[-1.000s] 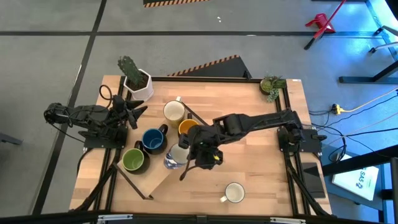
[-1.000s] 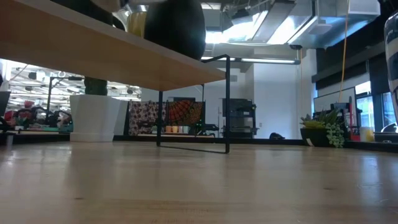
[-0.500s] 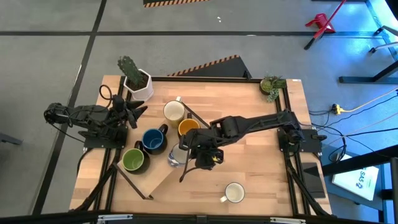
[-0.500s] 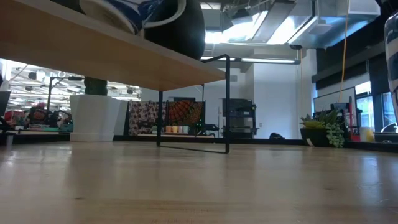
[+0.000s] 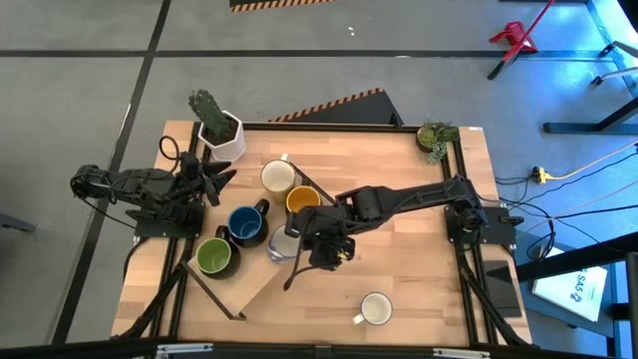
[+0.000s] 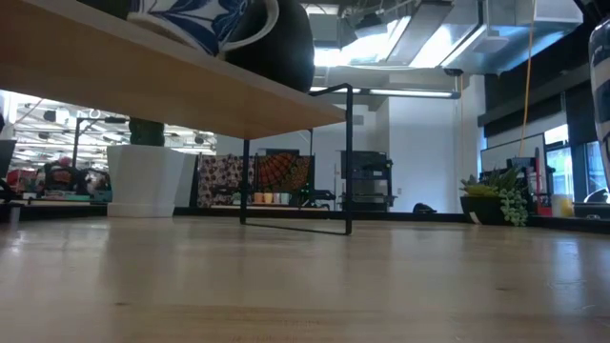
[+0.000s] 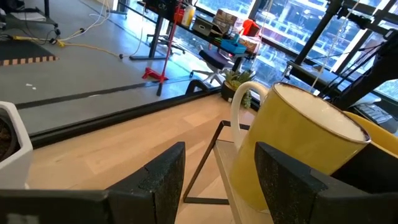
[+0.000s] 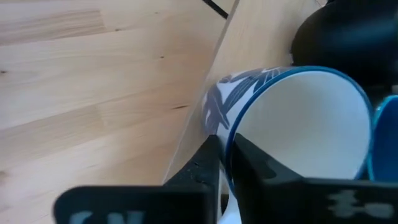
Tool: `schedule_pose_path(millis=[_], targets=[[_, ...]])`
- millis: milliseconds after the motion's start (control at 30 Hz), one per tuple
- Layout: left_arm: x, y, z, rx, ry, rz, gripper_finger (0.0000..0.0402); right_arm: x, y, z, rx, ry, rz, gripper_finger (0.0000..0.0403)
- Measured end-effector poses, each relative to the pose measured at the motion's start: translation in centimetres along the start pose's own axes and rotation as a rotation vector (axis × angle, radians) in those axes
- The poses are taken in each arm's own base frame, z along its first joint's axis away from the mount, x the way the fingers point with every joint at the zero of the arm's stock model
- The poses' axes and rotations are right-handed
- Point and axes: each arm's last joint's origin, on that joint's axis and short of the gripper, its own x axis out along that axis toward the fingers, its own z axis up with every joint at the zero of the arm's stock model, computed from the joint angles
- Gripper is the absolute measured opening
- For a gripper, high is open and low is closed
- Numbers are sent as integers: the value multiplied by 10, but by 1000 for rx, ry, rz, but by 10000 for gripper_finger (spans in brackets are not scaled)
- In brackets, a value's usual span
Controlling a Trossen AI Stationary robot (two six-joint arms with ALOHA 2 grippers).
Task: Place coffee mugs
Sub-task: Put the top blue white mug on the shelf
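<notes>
A wooden shelf board (image 5: pixel 249 289) holds the cream mug (image 5: pixel 279 178), the yellow-orange mug (image 5: pixel 302 202), the dark blue mug (image 5: pixel 244 223) and the green mug (image 5: pixel 213 256), each standing on its base. A plain white mug (image 5: pixel 376 309) stands on the table near its front edge. My right gripper (image 5: pixel 299 244) is shut on a white mug with a blue leaf pattern (image 5: pixel 282 242) at the shelf's edge. My left gripper (image 7: pixel 222 155) waits open at the table's left side, facing the cream mug (image 7: pixel 298 143). My right gripper pinches the patterned mug's wall at the rim (image 8: pixel 225 146), one finger (image 8: pixel 208 163) outside and one finger (image 8: pixel 252 165) inside the cup. The mug (image 6: pixel 195 19) sits tilted, its lower edge down at the shelf board, beside the dark blue mug.
A white pot with a cactus (image 5: pixel 219 130) stands at the far left corner and a small green plant (image 5: pixel 436 135) at the far right corner. The shelf's black wire frame (image 6: pixel 345 157) rises from the table. Bare wood lies right of the shelf.
My right gripper has carried the patterned mug a little toward the far edge and down onto the shelf board. In the low view the mug has come into sight above the board and sunk to its top. The gripper has stayed shut on it.
</notes>
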Motion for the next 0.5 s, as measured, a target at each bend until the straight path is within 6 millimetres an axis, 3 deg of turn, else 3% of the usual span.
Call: schedule_pose_path(millis=[500], targets=[[0,0,0,-1,0,1,188,2,-9,2,0,9,-99,117]])
